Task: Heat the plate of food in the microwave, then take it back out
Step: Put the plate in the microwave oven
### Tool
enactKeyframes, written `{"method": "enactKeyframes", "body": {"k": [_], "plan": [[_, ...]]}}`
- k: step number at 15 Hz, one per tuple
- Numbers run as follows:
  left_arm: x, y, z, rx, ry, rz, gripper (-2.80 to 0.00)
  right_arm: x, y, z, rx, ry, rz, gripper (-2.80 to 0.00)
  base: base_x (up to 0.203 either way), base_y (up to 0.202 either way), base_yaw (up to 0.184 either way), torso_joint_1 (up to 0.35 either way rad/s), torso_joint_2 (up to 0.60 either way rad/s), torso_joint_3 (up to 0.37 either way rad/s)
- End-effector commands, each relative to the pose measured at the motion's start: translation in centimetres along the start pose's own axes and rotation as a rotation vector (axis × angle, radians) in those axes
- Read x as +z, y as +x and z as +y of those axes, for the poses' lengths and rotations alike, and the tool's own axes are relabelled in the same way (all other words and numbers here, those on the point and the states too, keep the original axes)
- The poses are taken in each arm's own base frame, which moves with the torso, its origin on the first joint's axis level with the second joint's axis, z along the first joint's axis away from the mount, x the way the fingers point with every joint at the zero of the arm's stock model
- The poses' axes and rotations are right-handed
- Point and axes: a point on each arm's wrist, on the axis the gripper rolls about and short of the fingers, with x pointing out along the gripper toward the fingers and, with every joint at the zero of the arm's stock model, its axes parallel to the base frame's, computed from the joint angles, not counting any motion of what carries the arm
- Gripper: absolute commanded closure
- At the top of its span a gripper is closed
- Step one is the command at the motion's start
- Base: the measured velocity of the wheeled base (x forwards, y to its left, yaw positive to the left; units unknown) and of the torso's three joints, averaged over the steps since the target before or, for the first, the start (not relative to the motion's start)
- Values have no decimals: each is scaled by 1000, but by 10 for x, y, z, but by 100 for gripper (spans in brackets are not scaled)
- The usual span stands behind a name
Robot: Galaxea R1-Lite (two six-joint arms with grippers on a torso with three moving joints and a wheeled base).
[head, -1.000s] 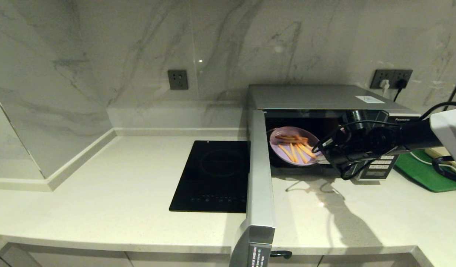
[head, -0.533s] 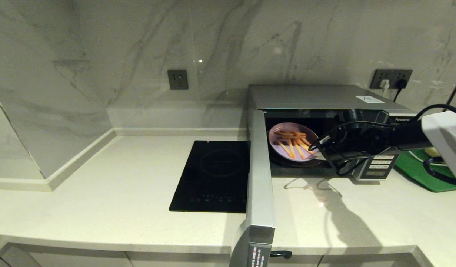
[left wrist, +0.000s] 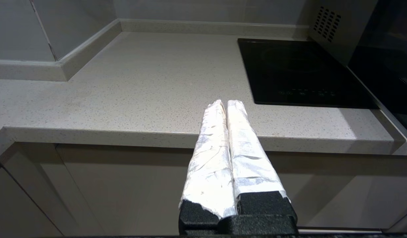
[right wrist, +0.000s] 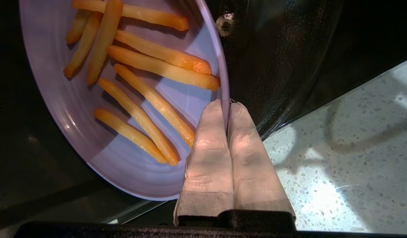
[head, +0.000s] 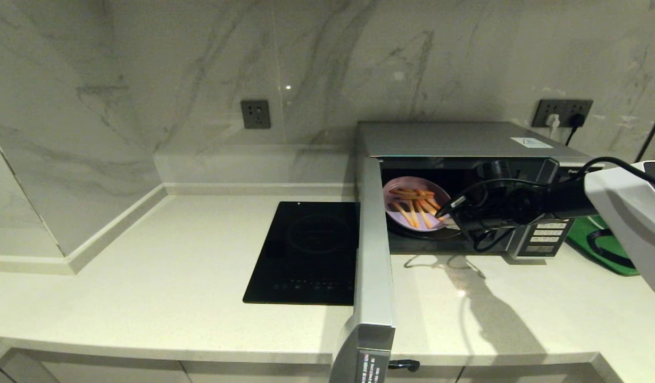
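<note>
Lilac plate of food (right wrist: 91,132) tilted inside microwave (head: 465,139), rim pinched by right tool (right wrist: 228,105); fries could slide. Left tool (left wrist: 225,103) pressed together, parked.

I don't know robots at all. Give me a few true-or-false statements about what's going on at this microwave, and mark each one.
1. The microwave door stands open. True.
2. The right gripper pinches the rim of the plate of food. True.
3. The plate of food sits on the black hob. False: it is inside the microwave's opening.
4. The left gripper holds a fry. False: it is shut on nothing, by the counter edge.
5. The food is orange sticks. True.
</note>
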Motion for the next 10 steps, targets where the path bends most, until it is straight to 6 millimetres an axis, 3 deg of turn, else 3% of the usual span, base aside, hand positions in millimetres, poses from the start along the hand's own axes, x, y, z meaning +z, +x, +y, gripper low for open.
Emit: {"method": "enactKeyframes", "body": {"k": [1,10], "plan": [[0,0,0,1,-1,0,0,-1,3,-1,-4,6,3,0,0,0,0,0,0,0],[0,0,0,0,-1,-1,0,-2,5,-2,-7,5,7,0,0,0,0,0,0,0]]}}
